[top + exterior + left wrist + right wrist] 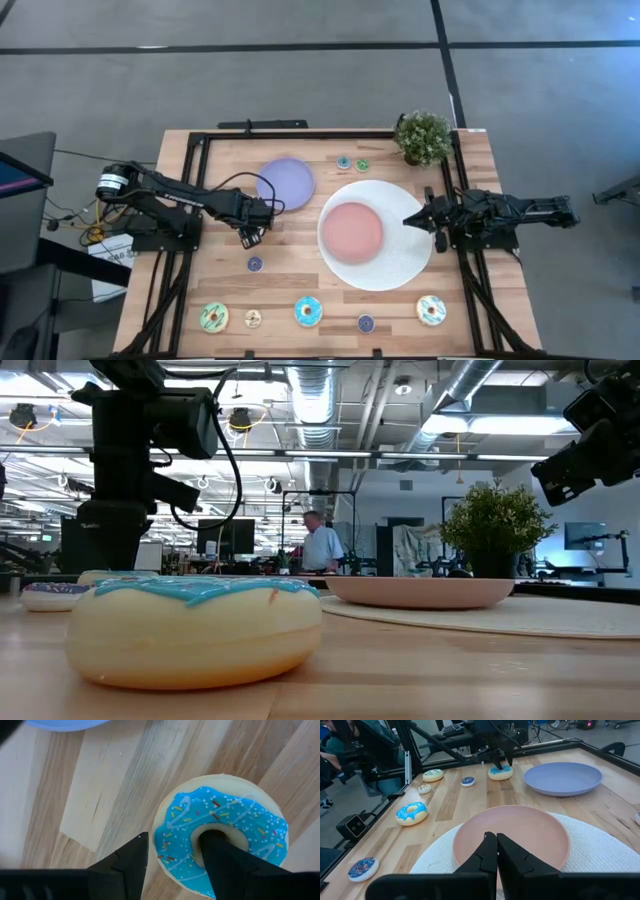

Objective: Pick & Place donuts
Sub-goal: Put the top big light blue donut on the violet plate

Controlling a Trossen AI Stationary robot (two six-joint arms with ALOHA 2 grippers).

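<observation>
A blue-iced sprinkled donut (240,820) lies on the wooden table beside the lilac plate (287,182). My left gripper (175,840) is down on it, one finger in the hole and the other against the outer rim, closing on the ring. In the right wrist view that donut (500,771) sits flat under the left gripper (497,757). In the high view the left gripper (250,236) hides it. My right gripper (410,221) is shut and hovers at the right edge of the pink plate (352,230).
Along the front edge lie a green donut (213,317), a tan mini (253,319), another blue donut (308,312), a purple mini (365,323) and a cream donut (431,310). A purple mini (254,264) lies near my left gripper. Two minis (352,163) and a plant (423,137) stand at the back. A white mat (400,270) is under the pink plate.
</observation>
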